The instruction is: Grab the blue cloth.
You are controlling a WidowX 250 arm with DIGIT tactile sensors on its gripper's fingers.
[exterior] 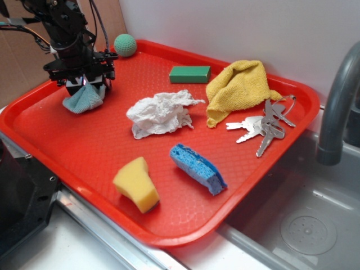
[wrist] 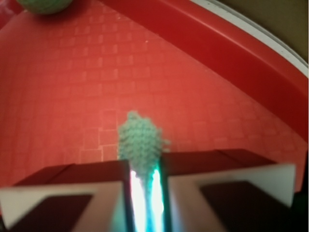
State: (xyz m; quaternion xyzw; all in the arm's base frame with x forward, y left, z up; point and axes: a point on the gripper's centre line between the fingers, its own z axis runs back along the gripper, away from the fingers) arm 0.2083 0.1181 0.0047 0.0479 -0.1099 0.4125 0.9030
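The blue cloth [exterior: 84, 99], a small pale blue-grey woven rag, sits bunched at the back left of the red tray [exterior: 84, 152]. My gripper [exterior: 85, 85] is directly on top of it, shut on its upper fold. In the wrist view a tuft of the blue cloth [wrist: 140, 140] pokes out beyond the nearly closed jaws of the gripper [wrist: 145, 179], pinched between them above the tray floor [wrist: 72, 96].
A green ball [exterior: 125, 45] lies at the tray's back rim, just right of the arm; the green ball [wrist: 46, 5] also shows in the wrist view. Further right are a green block [exterior: 190, 73], white tissue [exterior: 160, 114], yellow towel [exterior: 239, 87], keys [exterior: 264, 126], blue sponge [exterior: 198, 168] and yellow sponge [exterior: 136, 184]. A sink [exterior: 304, 219] and faucet [exterior: 337, 107] stand right.
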